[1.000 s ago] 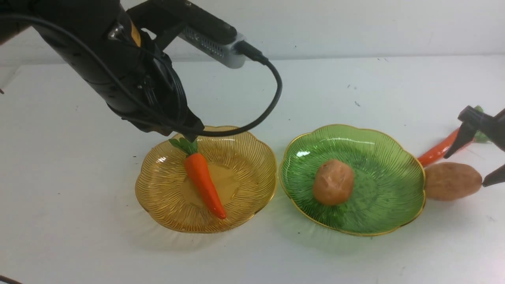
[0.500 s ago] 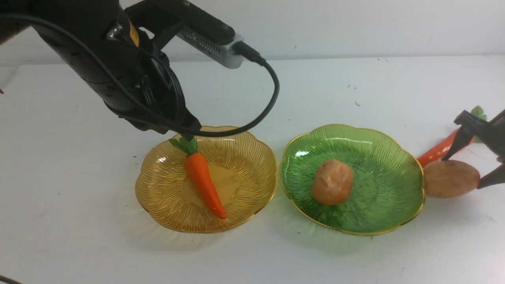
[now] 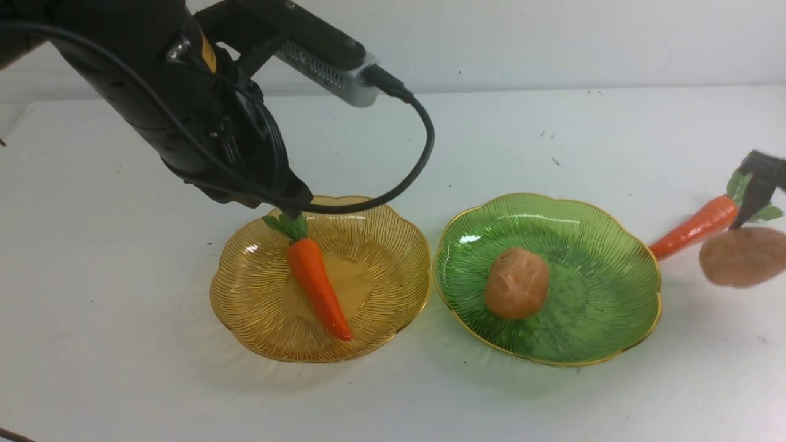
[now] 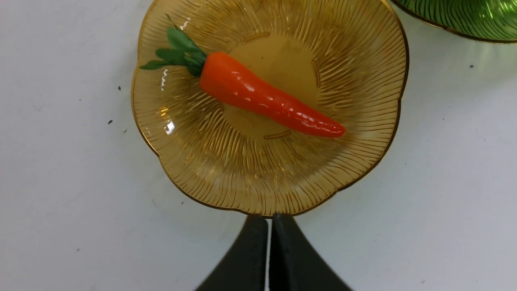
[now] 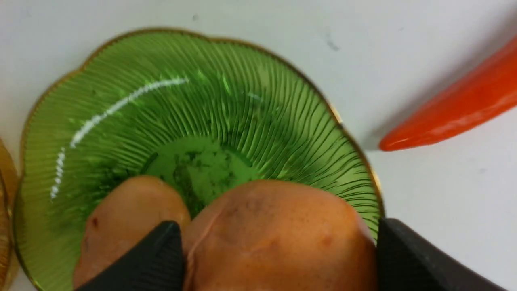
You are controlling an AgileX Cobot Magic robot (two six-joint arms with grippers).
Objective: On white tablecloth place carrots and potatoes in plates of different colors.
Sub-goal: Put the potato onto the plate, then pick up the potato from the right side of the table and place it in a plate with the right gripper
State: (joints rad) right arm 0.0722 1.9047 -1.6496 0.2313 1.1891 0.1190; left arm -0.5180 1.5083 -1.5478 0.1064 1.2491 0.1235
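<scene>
Front: a glossy tapered carrot [image 3: 316, 279] lies in the ribbed amber plate [image 3: 381, 245], and a lumpy potato [image 3: 517, 282] in the green plate [image 3: 602, 288]. The second carrot [image 3: 694, 227] lies on the white tablecloth [image 3: 491, 153].

Left wrist: the left gripper [image 4: 270, 220] is pinched together, empty, at the amber rim.

Right wrist: the right gripper [image 5: 276, 228] clamps the second potato [image 5: 278, 246], jaws wide.

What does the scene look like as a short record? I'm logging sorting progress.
amber plate: holds first carrot
green plate: holds first potato
second carrot: on white tablecloth, right of green plate
second potato: gripped by right gripper, right of green plate
left gripper: shut, empty, over amber plate's far rim
</scene>
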